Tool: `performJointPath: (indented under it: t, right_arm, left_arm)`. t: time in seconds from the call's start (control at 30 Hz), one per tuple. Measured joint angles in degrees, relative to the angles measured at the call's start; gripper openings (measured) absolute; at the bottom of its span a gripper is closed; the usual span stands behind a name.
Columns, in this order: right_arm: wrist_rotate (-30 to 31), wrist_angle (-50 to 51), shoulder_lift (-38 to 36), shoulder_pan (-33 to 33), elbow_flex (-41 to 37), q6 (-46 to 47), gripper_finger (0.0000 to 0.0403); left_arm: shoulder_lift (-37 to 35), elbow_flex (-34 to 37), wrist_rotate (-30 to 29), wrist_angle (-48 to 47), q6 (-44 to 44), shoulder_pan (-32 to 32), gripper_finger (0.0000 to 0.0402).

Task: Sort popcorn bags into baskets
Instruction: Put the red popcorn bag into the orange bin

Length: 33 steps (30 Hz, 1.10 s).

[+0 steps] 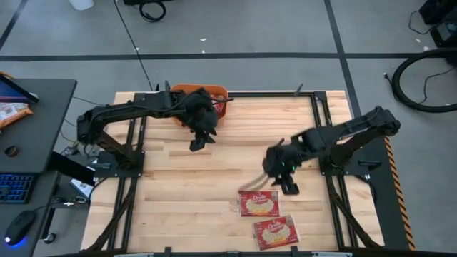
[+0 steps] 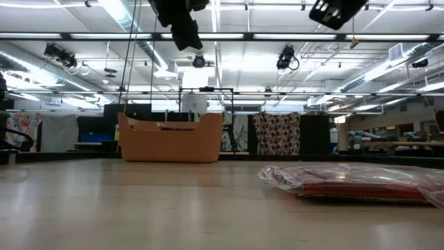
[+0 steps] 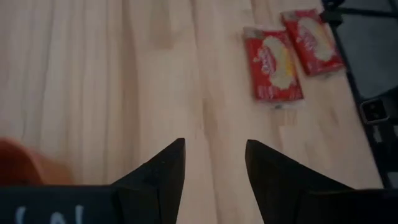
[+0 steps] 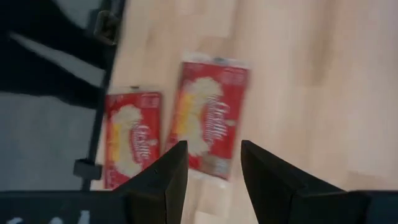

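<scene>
- Lying nearest the low camera, at the lower right of that frame, one red bag (image 2: 361, 182) is resting flat on the table (image 2: 139, 208).
- From above, two bags are lying in the lower middle of the frame: one (image 1: 258, 204) just above the other (image 1: 275, 232), close together near the table's bottom edge.
- Right gripper (image 1: 285, 178) is hanging just above and to the right of the upper bag, fingers spread and holding nothing; its wrist view is showing both bags (image 4: 211, 118) (image 4: 132, 138) beyond the fingers.
- Left gripper (image 1: 200, 139) is hovering in the upper middle of the overhead frame, just below the orange tub (image 1: 203, 93), fingers apart and empty.
- Sitting at the table's top edge, the tub (image 2: 170, 139) is showing at left of centre in the low view, with something flat showing at its rim that cannot be made out.
</scene>
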<state>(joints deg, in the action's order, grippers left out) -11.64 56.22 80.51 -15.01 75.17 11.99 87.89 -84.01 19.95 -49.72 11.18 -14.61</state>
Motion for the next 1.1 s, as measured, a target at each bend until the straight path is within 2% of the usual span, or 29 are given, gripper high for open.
performJointPath:
  t: [0.17, 0.3, 0.57, 0.67, 0.8, 0.97, 1.1]
  right_arm:
    - [0.35, -12.25, -0.04, -6.31, -7.26, 5.12, 0.0162]
    - [0.43, -20.28, 0.71, -10.06, -12.43, 11.71, 0.0190]
    - [9.59, -25.78, 10.54, -19.42, -13.33, 7.31, 0.0252]
    - [12.30, -26.78, 14.18, -21.13, -13.33, 9.64, 0.0261]
    - [12.94, -27.84, 18.41, -22.07, -13.33, 13.19, 0.0271]
    - [13.94, -29.04, 22.87, -23.37, -13.29, 13.10, 0.0279]
    - [16.00, -29.30, 25.26, -23.71, -13.66, 9.59, 0.0278]
  left_arm:
    - [-3.79, 0.12, -2.19, 0.08, -0.33, -0.03, 0.0171]
    - [-7.36, 0.12, -2.64, 0.70, -0.39, -0.07, 0.0171]
    - [-12.17, 0.03, -4.95, 2.64, 0.25, -0.09, 0.0171]
    - [-12.98, 0.05, -5.55, 2.75, -0.36, -0.33, 0.0171]
    - [-14.67, 0.05, -5.64, 3.29, -1.82, -0.26, 0.0171]
    - [-16.15, 0.05, -5.71, 5.34, -1.92, -0.26, 0.0171]
    - [-17.05, 0.01, -6.26, 6.83, -1.86, -0.33, 0.0171]
